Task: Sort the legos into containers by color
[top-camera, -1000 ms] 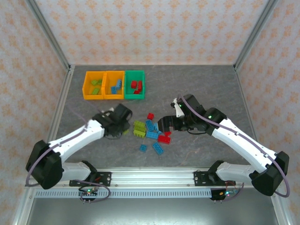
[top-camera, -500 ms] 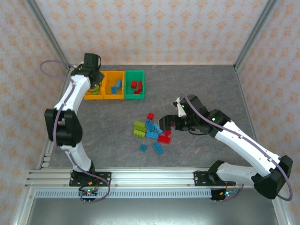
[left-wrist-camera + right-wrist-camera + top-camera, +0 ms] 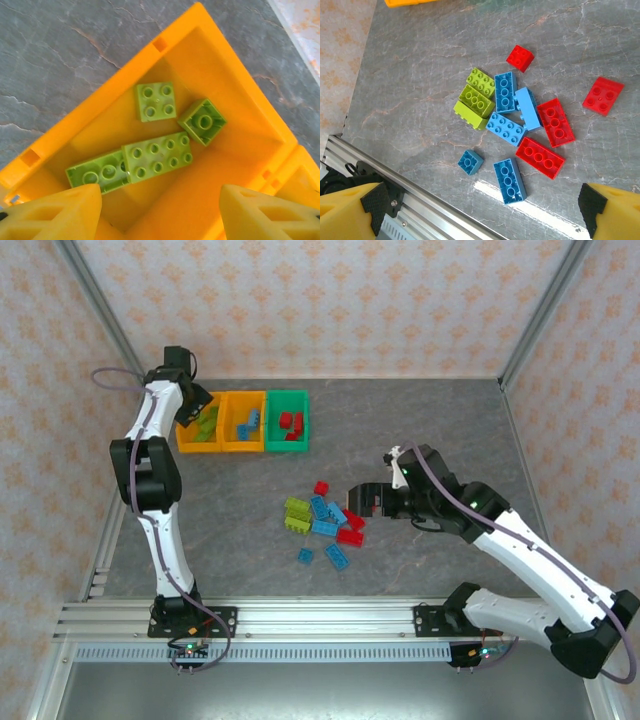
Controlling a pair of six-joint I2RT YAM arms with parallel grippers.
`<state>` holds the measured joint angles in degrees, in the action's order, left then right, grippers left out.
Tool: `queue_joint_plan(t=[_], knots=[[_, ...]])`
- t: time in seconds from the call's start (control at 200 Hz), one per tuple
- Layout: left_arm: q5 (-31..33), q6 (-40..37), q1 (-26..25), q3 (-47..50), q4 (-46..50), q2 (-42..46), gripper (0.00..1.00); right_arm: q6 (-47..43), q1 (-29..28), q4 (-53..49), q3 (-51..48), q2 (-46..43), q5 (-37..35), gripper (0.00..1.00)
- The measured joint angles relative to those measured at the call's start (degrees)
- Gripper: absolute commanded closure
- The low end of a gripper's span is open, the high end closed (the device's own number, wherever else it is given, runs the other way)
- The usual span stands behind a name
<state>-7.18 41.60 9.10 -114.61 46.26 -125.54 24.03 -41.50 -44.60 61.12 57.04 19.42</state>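
Left pincer (image 3: 159,205), by the pile (image 3: 325,520) a second ago, hangs spread over green legos (image 3: 156,156) in an orange bin (image 3: 90,106).

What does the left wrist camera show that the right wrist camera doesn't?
Left wrist: the inside of an orange bin holding four lime green bricks, two clearly flipped underside-up, with the open left pincer over it. Right wrist: the loose pile on the table, with four red bricks, five blue bricks and three green bricks, plus an aluminium rail, under the open right pincer. Shared: the grey marbled tabletop, yellow fingertips and lime green pieces.
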Motion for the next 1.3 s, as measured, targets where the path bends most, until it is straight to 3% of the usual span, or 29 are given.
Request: queue_joint_plan(t=[0.13,0.26,0.415,0.535,0.696,0.976,1.131,1.296], knots=[[-1.81,0.07,-0.87,7.98,-1.64,7.89,0.37,2.32,0.00,0.76,-1.62,-0.13,-4.68,0.01],[-1.95,-0.90,-4.92,17.64,-3.72,22.21,0.37,5.51,0.04,1.05,-2.05,2.38,-12.26,0.01],[-1.57,-6.27,-18.03,27.08,-8.13,40.44,0.35,8.85,1.11,1.53,-2.05,8.63,-18.45,0.01],[-2.01,-12.46,-27.12,34.53,-10.21,49.29,0.34,10.40,2.62,2.71,-2.05,14.78,-19.71,0.01],[-7.43,-23.82,-34.69,44.50,-10.64,56.70,0.20,10.93,4.57,5.57,-2.05,23.67,-18.95,0.01],[-24.00,-45.62,-36.02,53.92,-6.21,61.18,0.05,11.72,6.08,10.43,0.48,41.55,-18.08,0.35],[-26.91,-51.45,-36.02,54.03,-5.29,62.03,0.02,12.74,6.54,12.26,1.84,46.05,-17.73,0.61],[-27.85,-54.34,-36.02,55.12,-5.09,64.57,0.00,13.25,6.56,12.79,1.81,44.89,-17.51,0.69]])
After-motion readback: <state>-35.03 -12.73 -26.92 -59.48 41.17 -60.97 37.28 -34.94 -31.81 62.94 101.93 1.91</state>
